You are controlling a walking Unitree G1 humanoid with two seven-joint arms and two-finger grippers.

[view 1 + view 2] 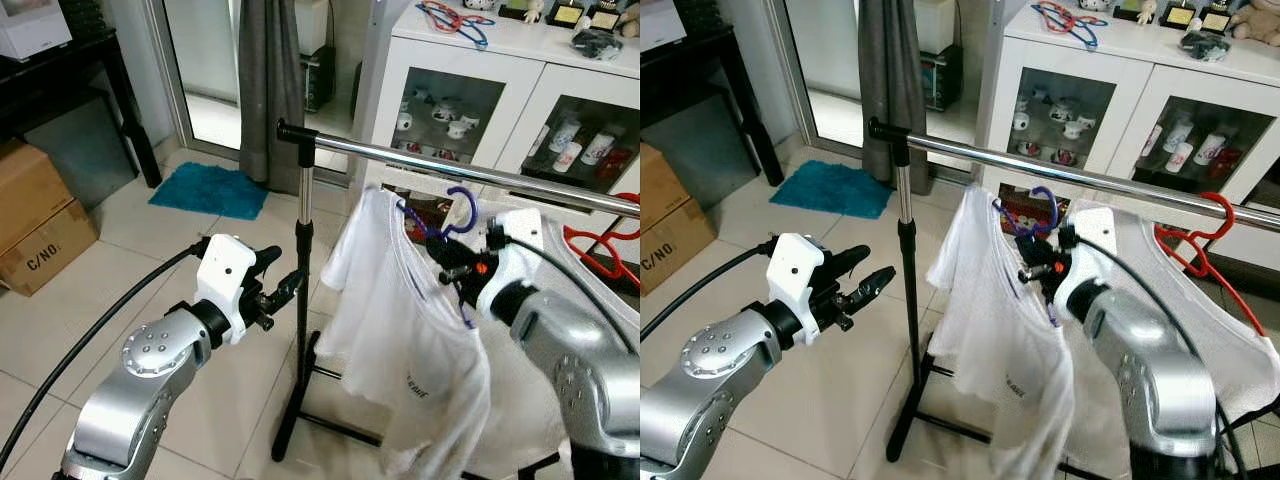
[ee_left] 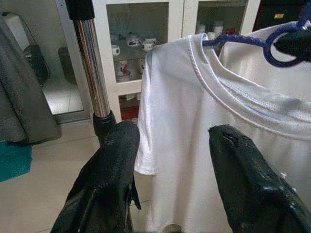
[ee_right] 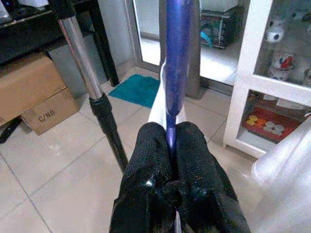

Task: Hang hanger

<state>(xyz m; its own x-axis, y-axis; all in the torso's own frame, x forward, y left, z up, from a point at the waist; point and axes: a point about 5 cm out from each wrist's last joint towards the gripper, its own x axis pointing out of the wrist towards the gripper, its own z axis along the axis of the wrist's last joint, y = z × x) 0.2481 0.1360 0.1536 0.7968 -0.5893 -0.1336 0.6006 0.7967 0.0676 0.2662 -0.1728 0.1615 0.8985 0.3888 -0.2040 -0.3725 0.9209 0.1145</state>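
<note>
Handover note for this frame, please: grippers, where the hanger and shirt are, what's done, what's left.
Right gripper: shut on the blue hanger, which carries the white T-shirt.
Left gripper: open, holding nothing, beside the rack's upright pole.
Done: hanger lifted close under the chrome rail.
Left: the hook isn't over the rail yet; hook it on, then release.
A red hanger already hangs further along.

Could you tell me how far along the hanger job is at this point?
Done: the shirt is on the blue hanger. In hand: the right gripper is shut on the hanger, its hook just below the rail. Left: hook it over the rail and release. The left gripper is open beside the pole.
</note>
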